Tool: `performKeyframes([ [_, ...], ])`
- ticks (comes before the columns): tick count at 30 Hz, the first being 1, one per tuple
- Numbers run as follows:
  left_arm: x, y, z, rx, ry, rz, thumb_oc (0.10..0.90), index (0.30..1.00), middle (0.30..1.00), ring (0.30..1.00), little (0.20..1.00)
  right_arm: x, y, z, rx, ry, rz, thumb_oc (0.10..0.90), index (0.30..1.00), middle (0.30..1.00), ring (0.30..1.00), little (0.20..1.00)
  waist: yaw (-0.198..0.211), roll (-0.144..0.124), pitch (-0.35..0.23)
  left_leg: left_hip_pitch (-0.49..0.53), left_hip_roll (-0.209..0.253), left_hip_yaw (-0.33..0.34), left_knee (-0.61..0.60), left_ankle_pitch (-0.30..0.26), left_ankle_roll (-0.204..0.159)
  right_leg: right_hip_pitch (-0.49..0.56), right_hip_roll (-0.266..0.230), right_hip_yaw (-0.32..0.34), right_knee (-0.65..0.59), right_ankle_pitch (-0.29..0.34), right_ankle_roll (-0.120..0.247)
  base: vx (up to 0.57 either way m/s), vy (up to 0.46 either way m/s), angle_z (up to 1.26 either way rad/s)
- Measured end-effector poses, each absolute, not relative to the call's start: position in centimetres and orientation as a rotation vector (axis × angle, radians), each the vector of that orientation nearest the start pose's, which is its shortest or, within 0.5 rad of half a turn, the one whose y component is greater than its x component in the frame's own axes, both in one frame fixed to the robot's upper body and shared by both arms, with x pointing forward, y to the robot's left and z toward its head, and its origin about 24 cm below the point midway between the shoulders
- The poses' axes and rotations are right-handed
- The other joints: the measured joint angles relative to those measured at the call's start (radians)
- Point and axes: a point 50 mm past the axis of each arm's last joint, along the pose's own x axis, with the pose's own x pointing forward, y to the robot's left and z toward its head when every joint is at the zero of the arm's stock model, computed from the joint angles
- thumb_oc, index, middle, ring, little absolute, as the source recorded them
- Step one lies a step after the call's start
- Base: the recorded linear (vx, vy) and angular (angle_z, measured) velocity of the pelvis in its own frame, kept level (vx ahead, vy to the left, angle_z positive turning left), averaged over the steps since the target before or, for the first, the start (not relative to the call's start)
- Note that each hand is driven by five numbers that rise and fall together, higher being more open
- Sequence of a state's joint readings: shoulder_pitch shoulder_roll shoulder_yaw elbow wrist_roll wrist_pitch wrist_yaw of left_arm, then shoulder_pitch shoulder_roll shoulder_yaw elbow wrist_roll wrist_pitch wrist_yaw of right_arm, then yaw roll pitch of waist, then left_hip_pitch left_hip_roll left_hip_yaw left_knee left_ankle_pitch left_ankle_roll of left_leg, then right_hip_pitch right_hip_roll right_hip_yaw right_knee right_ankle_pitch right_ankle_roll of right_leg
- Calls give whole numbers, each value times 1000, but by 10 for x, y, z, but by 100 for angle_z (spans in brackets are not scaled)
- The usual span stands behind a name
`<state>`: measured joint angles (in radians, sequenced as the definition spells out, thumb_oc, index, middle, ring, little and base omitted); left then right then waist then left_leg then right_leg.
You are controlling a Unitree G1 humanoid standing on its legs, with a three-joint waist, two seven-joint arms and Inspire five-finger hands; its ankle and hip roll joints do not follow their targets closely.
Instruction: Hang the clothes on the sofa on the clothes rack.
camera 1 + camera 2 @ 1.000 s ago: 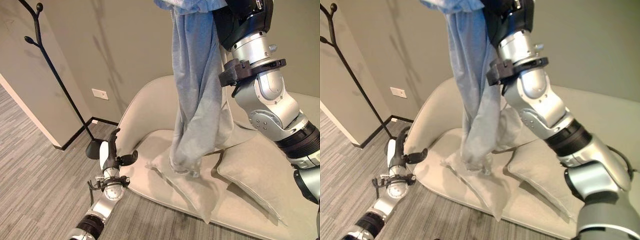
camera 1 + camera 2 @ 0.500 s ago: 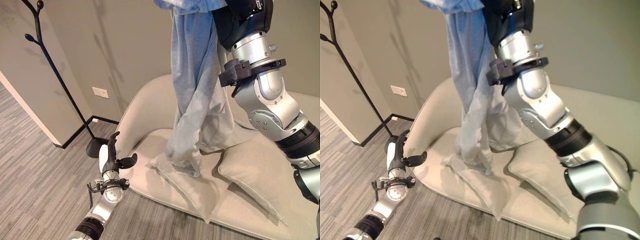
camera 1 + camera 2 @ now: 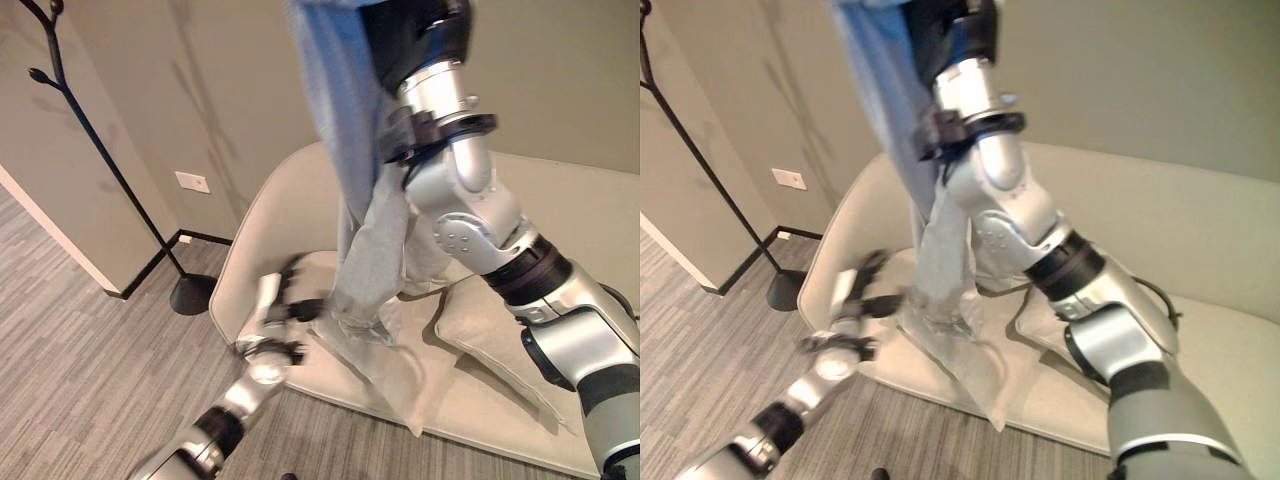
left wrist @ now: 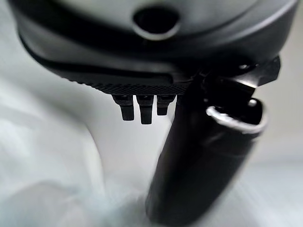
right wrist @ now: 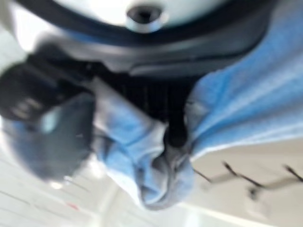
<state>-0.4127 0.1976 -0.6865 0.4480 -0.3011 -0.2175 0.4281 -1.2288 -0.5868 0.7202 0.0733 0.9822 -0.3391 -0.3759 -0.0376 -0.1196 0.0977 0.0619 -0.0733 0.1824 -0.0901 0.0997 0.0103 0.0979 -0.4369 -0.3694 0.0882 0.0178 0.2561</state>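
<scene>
Our right hand [image 5: 156, 101] grips the long grey-blue cloth garment [image 3: 350, 170], hanging vertically; the black metal coat rack [image 3: 95, 150] stands at ten o'clock; left hand [image 3: 285, 300] relaxed, empty.

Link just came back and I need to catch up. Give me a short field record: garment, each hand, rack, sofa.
garment: blue-grey garment hangs from the raised right hand, its lower end touching a cushion
right hand: right hand held high, fingers curled round the bunched cloth
left hand: left hand low by the sofa's front edge near the garment's hem, holding nothing, thumb out, fingers relaxed
rack: black clothes rack stands by the wall, to the left of the sofa; nothing on its visible hooks
sofa: beige sofa with cushions
</scene>
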Motion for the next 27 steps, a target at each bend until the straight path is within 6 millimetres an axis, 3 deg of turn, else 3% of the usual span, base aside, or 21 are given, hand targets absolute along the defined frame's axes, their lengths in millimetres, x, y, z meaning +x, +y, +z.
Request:
performKeyframes([
  [2, 287, 38, 42, 59, -69, -270, 800, 900, 900, 900, 900, 304, -53, 341, 226, -822, 581, 400, 300, 300, 300, 300, -21, -22, -1, 1, 3, 1, 0, 0, 0, 1, 3, 2, -6, 0, -1, 0, 0, -3],
  [3, 287, 37, 42, 53, -71, -274, 800, 900, 900, 900, 900, 303, -52, 344, 224, -831, 582, 400, 300, 300, 300, 300, -25, -18, 1, 2, 3, 0, 0, 0, 0, 3, 3, 0, -6, 0, 0, 0, 0, 0],
  [7, 294, 65, 33, 95, -37, -187, 800, 900, 900, 900, 900, 303, -60, 349, 199, -848, 556, 400, 300, 300, 300, 300, -26, 12, 13, 14, 5, -4, 0, 0, -1, 27, 8, -10, -20, 1, 0, 0, 0, 5],
  [11, 299, 88, 32, 115, -33, -99, 800, 900, 900, 900, 900, 305, -66, 350, 180, -853, 534, 400, 300, 300, 300, 300, -25, 18, 17, 17, 5, -4, 0, -1, -1, 30, 8, -9, -20, 2, 1, 0, 0, 0],
  [27, 299, 87, 33, 103, -34, -89, 800, 900, 900, 900, 900, 305, -66, 350, 180, -854, 536, 400, 300, 300, 300, 300, -20, 18, 17, 17, 4, -4, 0, -1, -1, 30, 8, -9, -20, 2, 1, 0, 0, 0],
])
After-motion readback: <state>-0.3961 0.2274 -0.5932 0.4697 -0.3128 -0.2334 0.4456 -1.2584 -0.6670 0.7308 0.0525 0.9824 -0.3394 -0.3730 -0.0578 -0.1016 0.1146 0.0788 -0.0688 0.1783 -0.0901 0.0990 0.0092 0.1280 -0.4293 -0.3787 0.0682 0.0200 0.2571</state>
